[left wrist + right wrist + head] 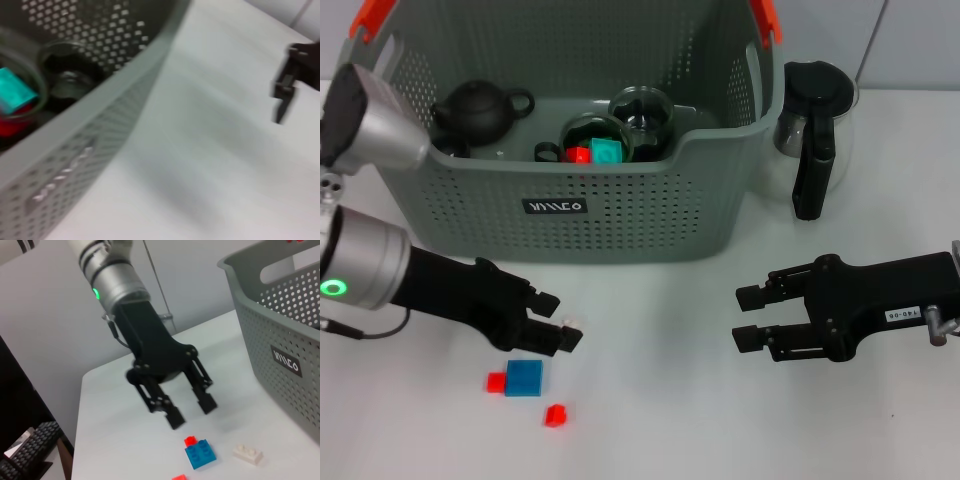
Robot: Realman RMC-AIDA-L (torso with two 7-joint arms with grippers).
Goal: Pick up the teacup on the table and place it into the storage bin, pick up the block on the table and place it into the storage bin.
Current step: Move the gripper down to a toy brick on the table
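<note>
A white table (670, 420) fills the foreground, its surface smooth, matte and evenly lit, with only soft shadows lying on it. Behind its far edge runs a pale grey wall (45, 300), plain. A thin seam runs down the wall toward the table's back edge. In the right wrist view the table's corner shows, and beyond it the space drops into dark. There, low beside the table, sits a black keyboard (27, 460) with a scrap of white paper at its near end, next to a dark upright panel (15, 395).
</note>
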